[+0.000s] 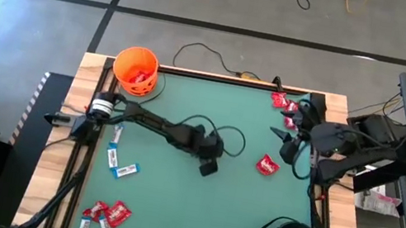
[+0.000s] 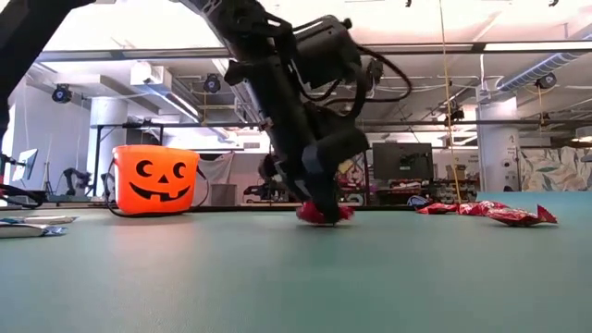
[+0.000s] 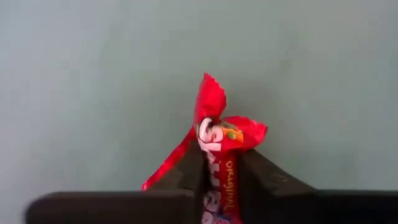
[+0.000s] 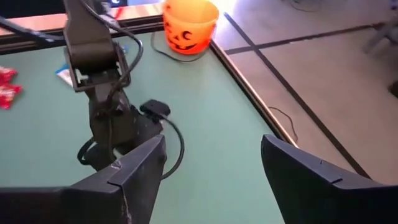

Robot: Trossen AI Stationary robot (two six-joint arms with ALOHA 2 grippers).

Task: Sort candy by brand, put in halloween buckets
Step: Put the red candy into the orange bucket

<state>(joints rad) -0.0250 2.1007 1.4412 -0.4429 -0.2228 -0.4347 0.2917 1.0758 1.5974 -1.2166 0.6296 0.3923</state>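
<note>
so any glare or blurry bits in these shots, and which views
High view: strong white glare washes out the floor at the top left corner, while the green table is evenly lit. Low view: bright ceiling lights sit behind the left arm, leaving it dark against them. Left wrist view: the red candy between the left gripper fingers looks soft. Right wrist view: the right gripper fingers are fairly sharp, the orange bucket overexposed.

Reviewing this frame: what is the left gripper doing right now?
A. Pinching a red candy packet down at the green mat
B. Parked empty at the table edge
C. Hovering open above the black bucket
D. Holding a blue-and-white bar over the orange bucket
A: in the left wrist view the left gripper has its fingers closed on a crumpled red candy packet, and the low view shows it down at the green mat.
</note>
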